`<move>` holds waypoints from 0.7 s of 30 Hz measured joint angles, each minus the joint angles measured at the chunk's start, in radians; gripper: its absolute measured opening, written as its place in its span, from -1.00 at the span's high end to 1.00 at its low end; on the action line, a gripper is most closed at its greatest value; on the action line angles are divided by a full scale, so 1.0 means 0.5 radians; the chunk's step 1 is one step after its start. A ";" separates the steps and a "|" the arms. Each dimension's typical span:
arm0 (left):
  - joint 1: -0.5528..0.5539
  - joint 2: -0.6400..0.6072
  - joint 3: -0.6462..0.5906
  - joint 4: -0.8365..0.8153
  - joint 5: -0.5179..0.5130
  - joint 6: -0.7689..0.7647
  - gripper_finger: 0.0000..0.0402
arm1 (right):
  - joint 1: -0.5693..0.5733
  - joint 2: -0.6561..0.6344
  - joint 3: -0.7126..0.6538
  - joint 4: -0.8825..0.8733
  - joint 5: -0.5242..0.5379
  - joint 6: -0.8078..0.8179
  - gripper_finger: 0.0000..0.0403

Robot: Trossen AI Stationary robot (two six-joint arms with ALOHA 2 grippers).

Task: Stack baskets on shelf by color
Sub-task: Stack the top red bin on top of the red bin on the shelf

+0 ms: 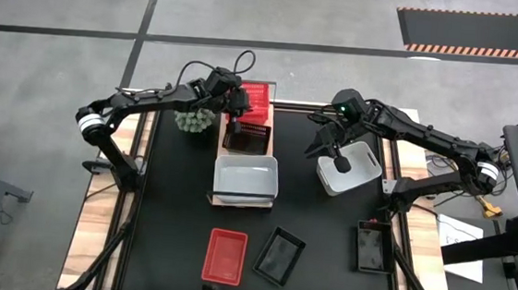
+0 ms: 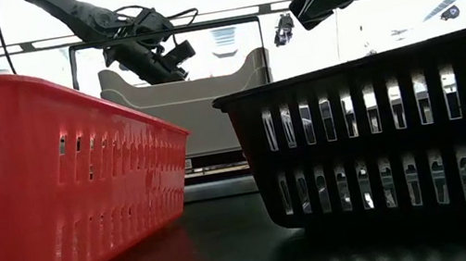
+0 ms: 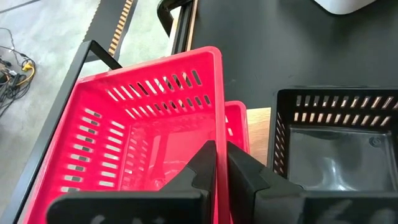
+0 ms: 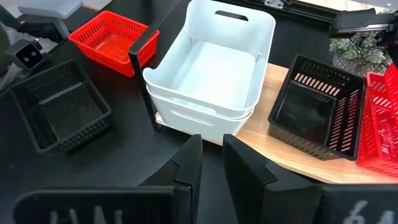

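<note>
The left end effector (image 3: pixel 219 163) is clenched on the wall of a red basket (image 3: pixel 143 130), held over a second red basket (image 3: pixel 237 124) at the far end of the shelf (image 1: pixel 226 131). Beside them on the shelf sits a black basket (image 1: pixel 246 139), then two nested white baskets (image 1: pixel 246 179). The right end effector (image 1: pixel 339 161) hovers over a third white basket (image 1: pixel 355 164) on the worktop (image 1: pixel 170 212), its fingers slightly parted and empty. Another red basket (image 1: pixel 225 256) and two black baskets (image 1: pixel 280 256) lie nearer the front edge.

Red slotted baskets (image 3: pixel 137 124), black ones (image 4: pixel 320 106) (also slotted), white bins (image 4: pixel 208 68), pale wood shelf (image 4: pixel 298 163), black tabletop (image 1: pixel 326 234).
</note>
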 joint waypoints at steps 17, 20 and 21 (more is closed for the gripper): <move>0.001 0.002 -0.143 0.217 0.001 0.017 0.97 | 0.000 0.001 -0.012 0.005 -0.001 0.048 0.72; 0.001 0.002 -0.147 0.209 0.000 0.051 0.97 | 0.000 0.001 -0.012 0.008 -0.001 0.048 0.72; 0.001 0.002 -0.147 0.209 0.000 0.051 0.97 | 0.000 0.001 -0.012 0.009 -0.001 0.048 0.72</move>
